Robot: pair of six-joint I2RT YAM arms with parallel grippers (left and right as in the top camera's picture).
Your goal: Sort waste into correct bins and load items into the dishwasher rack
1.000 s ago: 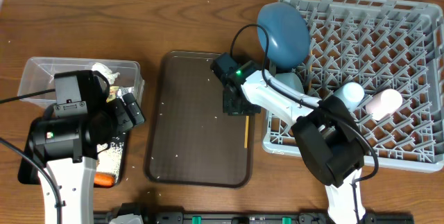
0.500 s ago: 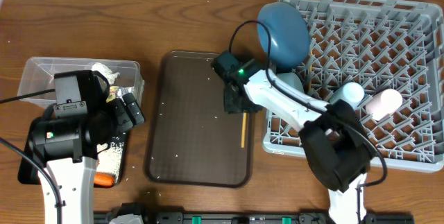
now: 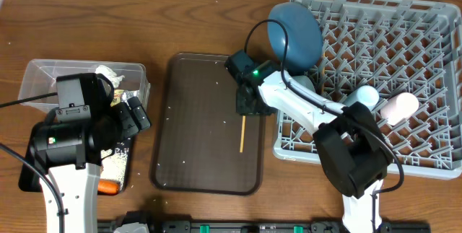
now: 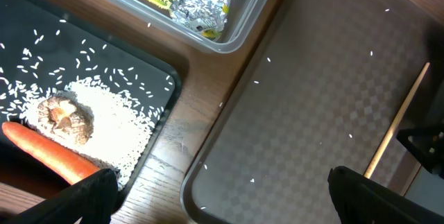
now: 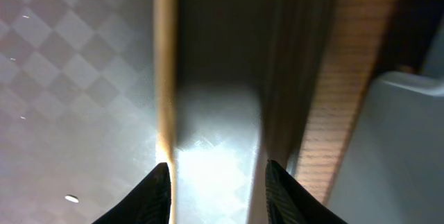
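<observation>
One thin wooden chopstick lies on dark brown serving tray, long axis near-to-far; we log left gripper, right gripper fingers apart.

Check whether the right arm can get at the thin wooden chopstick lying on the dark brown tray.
Probably yes: the right gripper hovers open at the chopstick's middle, with only stray rice grains on the tray nearby.

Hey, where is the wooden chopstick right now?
In the overhead view, the wooden chopstick lies on the right part of the dark brown serving tray, right by the right tool and left of the grey dishwasher rack.
</observation>
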